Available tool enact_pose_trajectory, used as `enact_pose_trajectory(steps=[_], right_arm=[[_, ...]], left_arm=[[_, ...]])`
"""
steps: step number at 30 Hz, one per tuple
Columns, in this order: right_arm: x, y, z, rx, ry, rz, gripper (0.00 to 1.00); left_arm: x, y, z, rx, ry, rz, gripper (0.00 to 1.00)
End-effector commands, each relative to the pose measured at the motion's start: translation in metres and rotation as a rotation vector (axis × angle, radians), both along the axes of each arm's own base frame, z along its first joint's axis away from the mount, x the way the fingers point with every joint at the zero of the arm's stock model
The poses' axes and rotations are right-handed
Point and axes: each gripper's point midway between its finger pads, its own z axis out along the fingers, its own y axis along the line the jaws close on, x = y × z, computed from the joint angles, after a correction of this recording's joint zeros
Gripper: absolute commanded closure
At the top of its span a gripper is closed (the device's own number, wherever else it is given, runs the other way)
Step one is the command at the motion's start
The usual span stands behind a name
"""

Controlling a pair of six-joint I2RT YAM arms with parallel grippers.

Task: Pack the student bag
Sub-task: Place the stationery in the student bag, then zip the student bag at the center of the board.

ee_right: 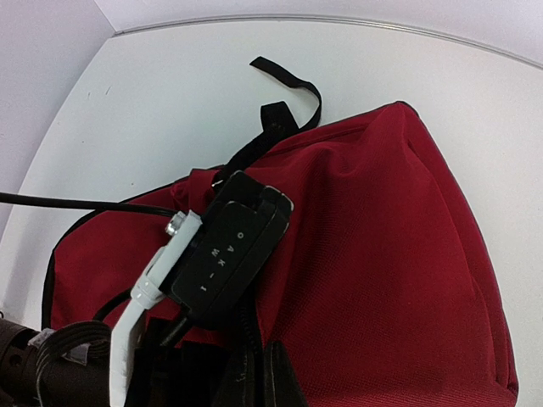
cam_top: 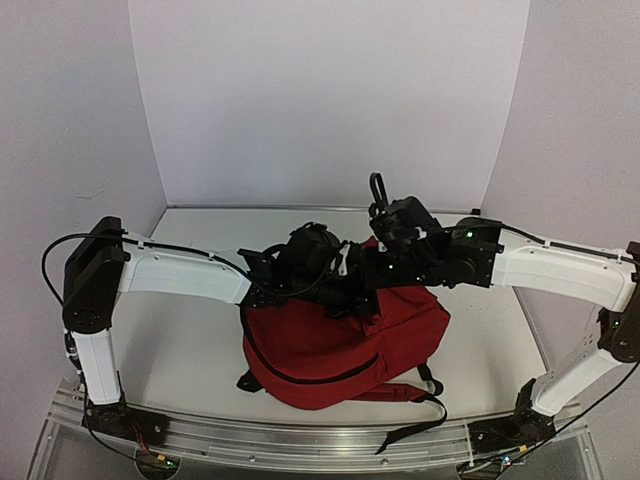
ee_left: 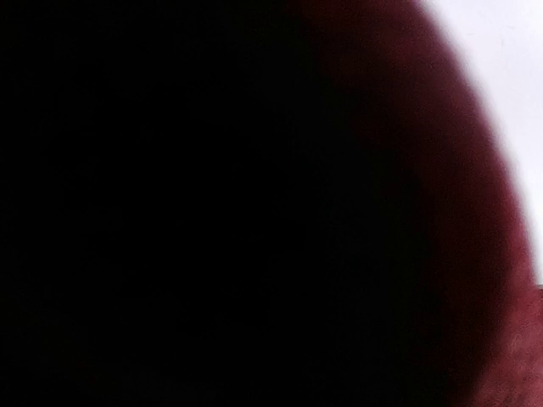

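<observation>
Student bag (cam_top: 345, 345) lies flat on the white table (cam_top: 180, 340), centred between your two arm bases, straps end toward the aluminium rail (cam_top: 300, 440).

Edges, room:
- A broad stretch of tabletop shows left of the bag, a narrower strip to its right.
- Beyond the bag's far end there is a band of table, then the back wall (cam_top: 330, 100). Side walls angle in on both sides.
- One black shoulder strap (cam_top: 415, 420) trails off the bag's near right corner to the rail.

Materials, shapes:
- The bag is coarse-woven red fabric, soft and slumped, with rounded corners.
- A black zipper line (cam_top: 310, 375) curves across its upper face.
- From the right wrist view, a black webbing carry loop (ee_right: 288, 93) stands up at the bag's far end.
- The table is matte and smooth.

Grippers:
- Left gripper (cam_top: 320, 280) sits at the bag's far end. Its wrist view is almost all black, with blurred red fabric at the right. You cannot tell how its jaws stand.
- Right gripper (cam_top: 375, 265) is over the same end, just beside the left one. It looks down on a black camera box (ee_right: 233, 250) on a white bracket (ee_right: 161, 271). Only dark shapes show at the bottom edge, so its jaws cannot be told either.
</observation>
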Motion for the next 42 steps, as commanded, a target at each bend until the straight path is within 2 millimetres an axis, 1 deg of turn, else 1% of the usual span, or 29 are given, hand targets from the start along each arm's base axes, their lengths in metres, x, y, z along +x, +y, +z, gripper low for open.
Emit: enact_pose_trajectory(steps=[1,3,5,7,8,11,14,16,18,20,22,25,27,28,29,30,31,33,34,36,38,40,42], right_arm=[[-0.003,0.009,0.015,0.079,-0.021,0.011,1.0],[-0.003,0.008,0.015,0.081,-0.02,0.008,1.0],[-0.004,0.007,0.015,0.081,-0.021,0.005,1.0],[-0.005,0.005,0.017,0.086,-0.021,0.003,1.0],[-0.005,0.004,0.017,0.088,-0.021,0.002,1.0],[-0.007,0.003,0.013,0.087,-0.013,0.004,1.0],[-0.009,0.001,0.003,0.072,0.006,0.003,1.0],[-0.011,0.002,-0.006,0.066,0.027,0.007,1.0],[-0.014,0.002,-0.015,0.061,0.049,0.013,1.0],[-0.017,0.005,-0.024,0.058,0.071,0.024,1.0],[-0.02,0.006,-0.037,0.051,0.099,0.03,1.0],[-0.027,0.013,-0.057,0.04,0.149,0.056,0.99],[-0.031,0.018,-0.063,0.036,0.169,0.072,0.97],[-0.031,0.02,-0.062,0.039,0.171,0.078,0.95],[-0.031,0.023,-0.059,0.046,0.169,0.085,0.9],[-0.031,0.024,-0.053,0.057,0.163,0.089,0.84],[-0.029,0.026,-0.046,0.07,0.151,0.092,0.73],[-0.026,0.028,-0.029,0.094,0.117,0.091,0.57],[-0.023,0.03,-0.019,0.108,0.098,0.09,0.54],[-0.016,0.031,-0.002,0.123,0.062,0.08,0.49],[-0.007,0.033,0.012,0.141,0.04,0.072,0.46],[0.006,0.031,0.02,0.151,0.028,0.062,0.43],[0.023,0.026,0.018,0.147,0.032,0.046,0.42]], left_arm=[[0.015,-0.013,0.03,-0.079,-0.087,0.032,0.96],[0.019,-0.011,0.031,-0.074,-0.108,0.058,0.95],[0.02,-0.005,0.037,-0.082,-0.128,0.074,0.92],[0.021,0.005,0.037,-0.069,-0.147,0.099,0.88],[0.021,0.012,0.038,-0.058,-0.155,0.112,0.86],[0.024,0.039,0.037,0.003,-0.192,0.18,0.79],[0.021,0.069,0.039,0.063,-0.213,0.225,0.74],[0.02,0.094,0.036,0.124,-0.224,0.27,0.7],[0.016,0.117,0.043,0.148,-0.231,0.302,0.66],[0.015,0.142,0.038,0.209,-0.217,0.342,0.62],[0.02,0.166,0.035,0.258,-0.183,0.388,0.58],[0.031,0.19,0.04,0.256,-0.154,0.427,0.52],[0.037,0.197,0.049,0.23,-0.161,0.444,0.49],[0.04,0.199,0.053,0.217,-0.167,0.449,0.47],[0.043,0.202,0.057,0.204,-0.172,0.453,0.45],[0.047,0.202,0.061,0.19,-0.177,0.452,0.42],[0.049,0.202,0.067,0.178,-0.185,0.451,0.4],[0.054,0.201,0.073,0.176,-0.205,0.44,0.34],[0.057,0.199,0.077,0.176,-0.214,0.433,0.32],[0.063,0.196,0.079,0.19,-0.232,0.415,0.27],[0.066,0.193,0.079,0.199,-0.218,0.391,0.23],[0.074,0.193,0.073,0.212,-0.194,0.381,0.19],[0.081,0.192,0.066,0.219,-0.178,0.359,0.16]])
